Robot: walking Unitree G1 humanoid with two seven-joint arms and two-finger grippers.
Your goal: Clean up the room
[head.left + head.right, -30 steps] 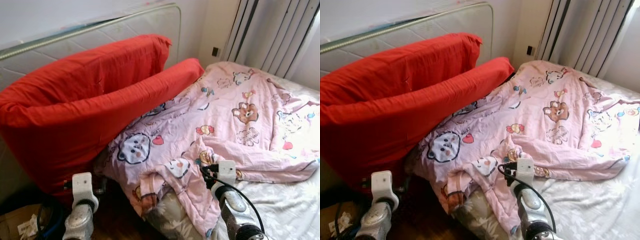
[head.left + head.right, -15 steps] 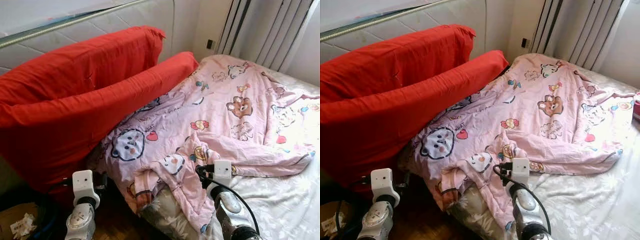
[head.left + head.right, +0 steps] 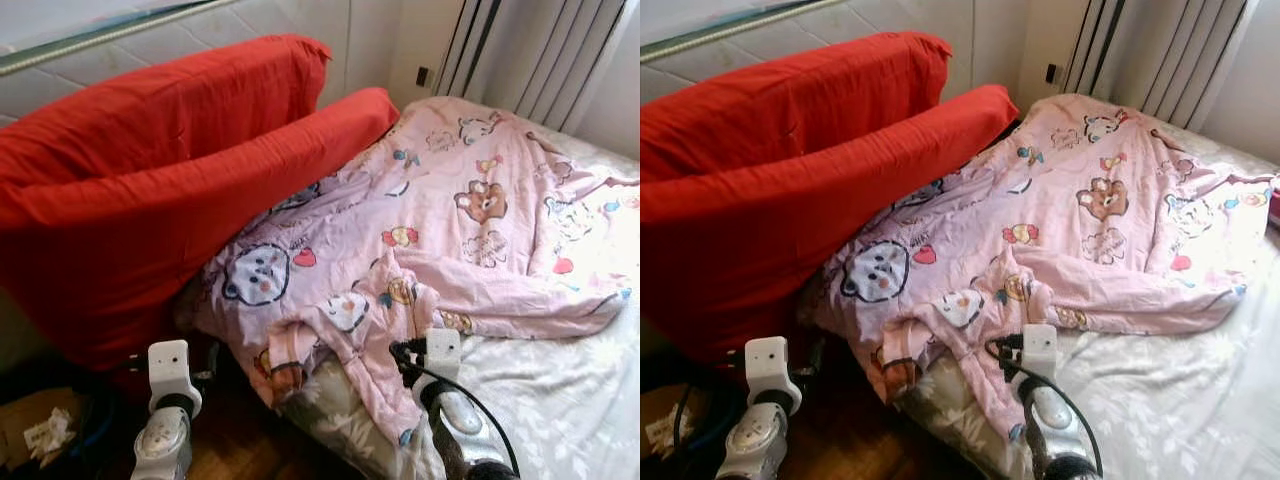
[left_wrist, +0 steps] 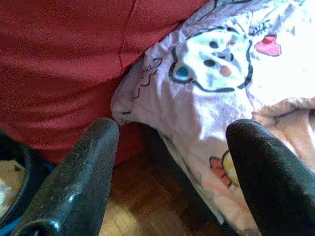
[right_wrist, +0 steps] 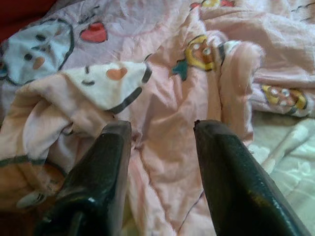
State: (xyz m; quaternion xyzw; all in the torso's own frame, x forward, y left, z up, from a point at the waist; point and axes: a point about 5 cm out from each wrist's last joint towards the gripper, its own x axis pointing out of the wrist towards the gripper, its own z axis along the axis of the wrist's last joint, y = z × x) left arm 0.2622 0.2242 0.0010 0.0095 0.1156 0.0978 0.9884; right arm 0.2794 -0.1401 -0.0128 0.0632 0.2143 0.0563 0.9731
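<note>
Broadly, a bed (image 3: 560, 410) with a pale floral sheet runs from 5 o'clock up to 2 o'clock in the head views, and a pink quilt (image 3: 450, 230) printed with cartoon bears and hearts lies crumpled across it, one corner hanging over the bed's near edge toward the dark wooden floor (image 3: 850, 440). At 9 to 11 o'clock one big red folded mattress leans against a padded white headboard (image 3: 300, 25), its lower part lying on the quilt's upper edge. Grey vertical curtains (image 3: 540, 60) hang at 1 o'clock, with a small dark wall socket (image 3: 424, 76) just beside them. Small lettering is printed near the bear face on the quilt, too blurred to read. At 7 o'clock a cardboard box (image 3: 40, 435) with crumpled paper sits on the floor beside dark cables. The left gripper (image 4: 172, 157) hovers over the floor at the quilt's hanging edge, fingers spread wide and empty. The right gripper (image 5: 160, 147) is at 5 o'clock above the folded quilt corner, its fingers (image 5: 106, 162) parted with pink cloth showing between them, gripping nothing that I can make out
</note>
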